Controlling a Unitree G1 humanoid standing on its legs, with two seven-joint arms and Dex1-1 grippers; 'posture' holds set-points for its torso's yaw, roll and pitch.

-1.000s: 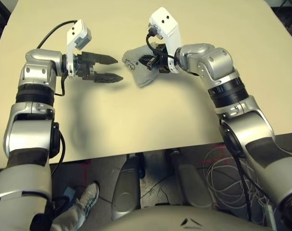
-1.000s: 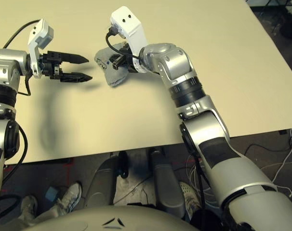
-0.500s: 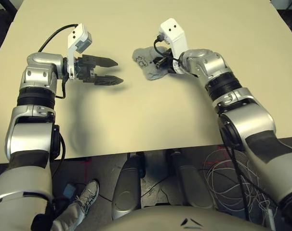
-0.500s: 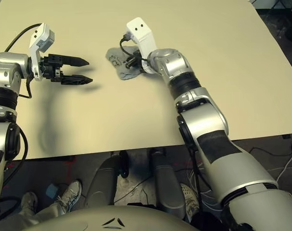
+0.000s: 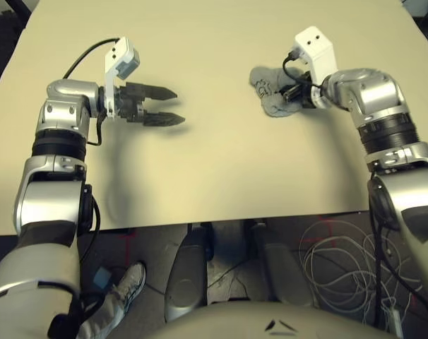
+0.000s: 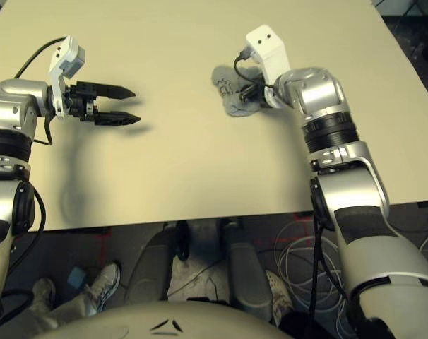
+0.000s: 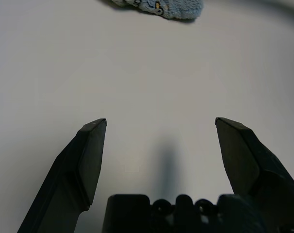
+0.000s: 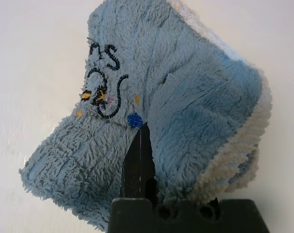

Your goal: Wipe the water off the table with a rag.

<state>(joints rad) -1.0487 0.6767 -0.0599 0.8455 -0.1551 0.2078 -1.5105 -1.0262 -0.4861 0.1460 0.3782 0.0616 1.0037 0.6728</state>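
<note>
R jaws (image 8: pixel 139 170) clamped on rag (image 8: pixel 108 97), L jaws (image 5: pixel 180 107) apart w/ nothing between. Rag bunched on R side of table (image 5: pixel 200 169), left of R wrist; water not made out. Keep cloth pressed flat, sweep in slow overlapping strokes, w/o scraping tips.

Setting reads as a robotics lab or workshop. Landmark: tabletop (image 5: pixel 214 162), plain and pale. Over it: two silver robot arms with wrist-mounted cameras. Below its near edge: grey floor (image 5: pixel 147 244) bearing red marking lines (image 6: pixel 104 247), and loose coils of white cable (image 5: pixel 334 272). Beside the tabletop's near edge: a person's sneaker (image 5: pixel 133 281).
</note>
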